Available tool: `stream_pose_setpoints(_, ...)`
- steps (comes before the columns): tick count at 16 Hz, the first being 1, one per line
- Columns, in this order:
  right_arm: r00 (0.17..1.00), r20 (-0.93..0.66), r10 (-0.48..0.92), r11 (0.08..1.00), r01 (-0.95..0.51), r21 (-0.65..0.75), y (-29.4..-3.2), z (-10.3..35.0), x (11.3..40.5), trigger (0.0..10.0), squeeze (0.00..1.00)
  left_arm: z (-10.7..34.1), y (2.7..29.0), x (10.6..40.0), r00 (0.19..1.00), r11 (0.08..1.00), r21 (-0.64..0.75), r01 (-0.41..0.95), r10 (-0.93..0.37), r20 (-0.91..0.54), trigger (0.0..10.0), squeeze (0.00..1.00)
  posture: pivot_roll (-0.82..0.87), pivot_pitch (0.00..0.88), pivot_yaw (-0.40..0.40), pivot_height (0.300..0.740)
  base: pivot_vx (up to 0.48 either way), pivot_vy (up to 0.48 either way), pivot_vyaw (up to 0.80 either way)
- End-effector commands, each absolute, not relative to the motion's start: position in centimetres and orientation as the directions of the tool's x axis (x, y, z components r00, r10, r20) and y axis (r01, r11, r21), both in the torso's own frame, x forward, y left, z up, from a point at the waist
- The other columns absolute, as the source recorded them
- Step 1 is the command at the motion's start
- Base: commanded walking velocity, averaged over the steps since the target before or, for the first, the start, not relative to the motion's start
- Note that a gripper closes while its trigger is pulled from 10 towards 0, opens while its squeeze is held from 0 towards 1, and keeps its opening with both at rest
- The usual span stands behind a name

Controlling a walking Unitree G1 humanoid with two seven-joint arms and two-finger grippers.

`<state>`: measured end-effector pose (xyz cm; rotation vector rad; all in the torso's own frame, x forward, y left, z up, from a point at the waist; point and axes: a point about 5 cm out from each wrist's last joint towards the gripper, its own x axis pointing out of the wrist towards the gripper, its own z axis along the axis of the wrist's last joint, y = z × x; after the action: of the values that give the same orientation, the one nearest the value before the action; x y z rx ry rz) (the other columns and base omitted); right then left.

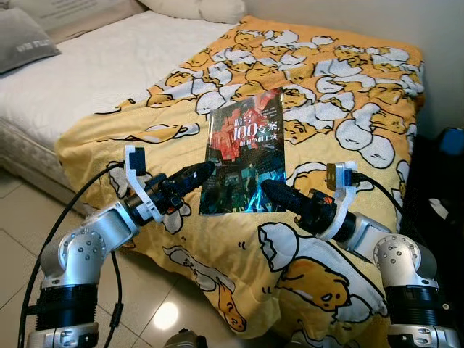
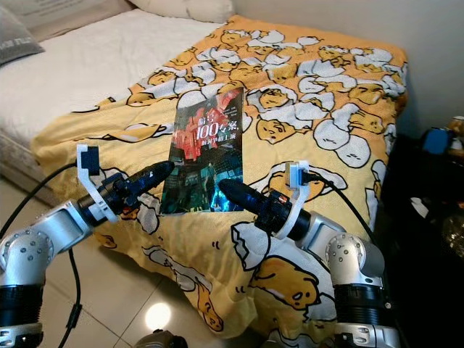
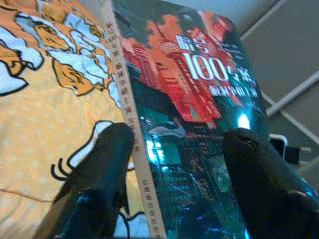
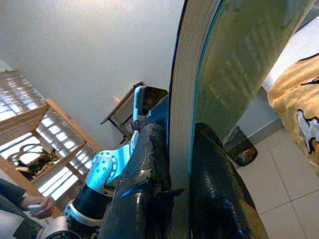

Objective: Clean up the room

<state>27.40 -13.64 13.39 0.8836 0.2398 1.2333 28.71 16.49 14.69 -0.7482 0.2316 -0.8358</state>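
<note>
1. I see a book (image 1: 244, 154) with a glossy dark cover, red and teal, printed with "100" and Chinese characters, over the near half of a bed.
2. The bed is covered by a yellow blanket (image 1: 341, 87) with a cartoon egg pattern; bare white mattress (image 1: 101, 65) shows toward 10 o'clock from the book, with a grey pillow (image 1: 22, 40) in the far corner.
3. My right gripper (image 1: 270, 190) comes in from 4 o'clock and has the book's near right corner. In the right wrist view its two black fingers (image 4: 214, 189) are pinched closed on the book's edge, one on each face, with the page block between them.
4. My left gripper (image 1: 203, 172) comes in from 8 o'clock to the book's near left edge. In the left wrist view its fingers (image 3: 104, 164) are spread wide: one is in the air just beside the spine, the other is over the cover. It grips nothing that I can see.
5. The book is held up off the bed, nearly upright, its far end higher than the near end at the right gripper.
6. The right wrist view also shows the left arm (image 4: 107, 174), a wooden shelf (image 4: 45, 134) and a person's hand (image 4: 40, 203) holding something small.
7. Tiled floor (image 1: 22, 217) lies below the bed at 7 o'clock.
</note>
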Motion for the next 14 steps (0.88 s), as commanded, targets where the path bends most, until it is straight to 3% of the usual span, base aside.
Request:
stream_pose_setpoints(1,0.293,0.347,0.891,-0.002,-0.761,0.649,-13.0,14.9,27.2,0.0,0.00,14.4,16.4,29.1,0.683,0.434,-0.709,0.556,-0.724,0.092,0.0,0.00,-0.07,0.000,0.055,0.740,0.000,0.000,0.00)
stream_pose_setpoints(2,0.290,0.349,0.891,-0.006,-0.762,0.648,-13.0,14.9,27.2,0.0,0.00,14.3,16.6,29.2,0.696,0.435,-0.719,0.542,-0.712,0.094,0.0,0.00,-0.07,0.000,0.055,0.740,0.000,0.000,0.00)
stream_pose_setpoints(3,0.283,0.354,0.891,-0.013,-0.764,0.645,-13.1,15.1,27.2,0.0,0.00,14.3,16.9,29.1,0.703,0.405,-0.748,0.525,-0.702,0.114,3.2,0.00,-0.07,0.000,0.057,0.740,0.000,0.000,0.00)
stream_pose_setpoints(4,0.281,0.354,0.892,-0.015,-0.766,0.643,-13.2,15.2,27.2,0.0,0.00,14.2,17.0,28.8,0.697,0.375,-0.767,0.520,-0.706,0.127,10.0,0.00,-0.07,0.000,0.059,0.740,0.000,0.000,0.00)
stream_pose_setpoints(6,0.279,0.357,0.891,-0.015,-0.769,0.640,-13.3,15.4,27.3,0.0,0.00,13.8,16.8,28.6,0.698,0.364,-0.784,0.504,-0.705,0.121,10.0,0.00,-0.07,0.000,0.059,0.740,0.000,0.000,0.00)
stream_pose_setpoints(7,0.276,0.361,0.891,-0.020,-0.770,0.638,-13.3,15.6,27.3,0.0,0.00,13.8,16.5,28.5,0.683,0.309,-0.803,0.509,-0.713,0.159,10.0,1.00,-0.07,0.000,0.055,0.740,0.000,0.000,0.00)
stream_pose_setpoints(9,0.254,0.350,0.902,-0.033,-0.766,0.641,-13.1,15.5,27.0,0.0,0.00,14.1,15.7,28.2,0.635,0.257,-0.795,0.549,-0.746,0.198,10.0,1.00,-0.07,0.000,0.057,0.740,0.000,0.000,0.00)
stream_pose_setpoints(10,0.251,0.348,0.903,-0.035,-0.766,0.642,-13.0,15.4,27.0,0.0,0.00,14.1,15.5,28.3,0.631,0.267,-0.785,0.559,-0.751,0.194,10.0,0.91,-0.07,0.000,0.059,0.740,0.000,0.000,0.00)
stream_pose_setpoints(11,0.249,0.347,0.904,-0.036,-0.766,0.642,-12.9,15.4,26.9,0.0,0.00,14.0,15.4,28.3,0.628,0.273,-0.778,0.566,-0.755,0.192,10.0,0.00,-0.08,0.000,0.061,0.740,0.000,0.000,0.00)
stream_pose_setpoints(13,0.248,0.348,0.904,-0.037,-0.766,0.642,-12.8,15.4,26.9,0.0,0.00,13.9,15.3,28.3,0.621,0.270,-0.780,0.565,-0.761,0.186,10.0,0.00,-0.08,0.000,0.063,0.740,0.000,0.000,0.00)
stream_pose_setpoints(14,0.249,0.348,0.904,-0.037,-0.765,0.643,-12.8,15.4,26.9,0.0,0.00,13.8,15.2,28.4,0.622,0.273,-0.781,0.561,-0.762,0.181,0.0,0.00,-0.08,0.000,0.064,0.740,0.000,0.000,0.00)
